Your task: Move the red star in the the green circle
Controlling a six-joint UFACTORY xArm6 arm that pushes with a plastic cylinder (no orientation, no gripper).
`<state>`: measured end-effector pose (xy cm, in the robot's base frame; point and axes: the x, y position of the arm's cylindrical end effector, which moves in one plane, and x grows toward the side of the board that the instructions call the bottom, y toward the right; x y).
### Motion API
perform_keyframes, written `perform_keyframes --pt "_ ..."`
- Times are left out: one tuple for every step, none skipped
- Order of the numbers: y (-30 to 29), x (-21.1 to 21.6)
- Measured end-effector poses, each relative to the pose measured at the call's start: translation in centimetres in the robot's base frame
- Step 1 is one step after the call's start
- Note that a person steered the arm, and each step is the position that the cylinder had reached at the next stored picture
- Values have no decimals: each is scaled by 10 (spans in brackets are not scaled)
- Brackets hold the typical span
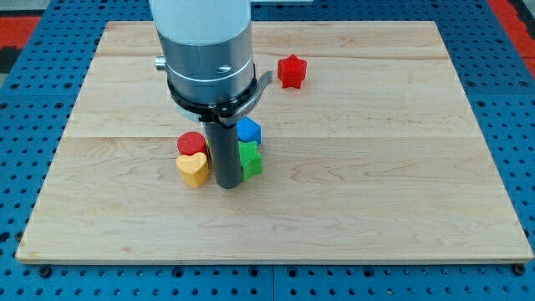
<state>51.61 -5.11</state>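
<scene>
The red star (292,71) lies near the top of the wooden board (401,167), right of the arm's body. No green circle shows; it may be hidden behind the arm. A green star (251,160) lies just right of my rod. My tip (227,186) rests on the board between the yellow heart (193,169) on its left and the green star on its right, close to both. A red cylinder (191,145) sits just above the yellow heart. A blue block (249,130) sits above the green star, partly hidden by the rod.
The arm's large grey body (205,50) covers the board's upper left-centre. A blue pegboard (510,100) surrounds the board on all sides.
</scene>
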Motion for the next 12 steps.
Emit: perform_keyframes --pt "12 -12" --pt "14 -25" --pt "28 0" --pt "72 11" --pt "139 -52" --pt "155 -123" --pt "156 -187" --pt "137 -227" --pt "88 -217" --pt "35 -199" --pt "5 -164" --pt "-21 -140"
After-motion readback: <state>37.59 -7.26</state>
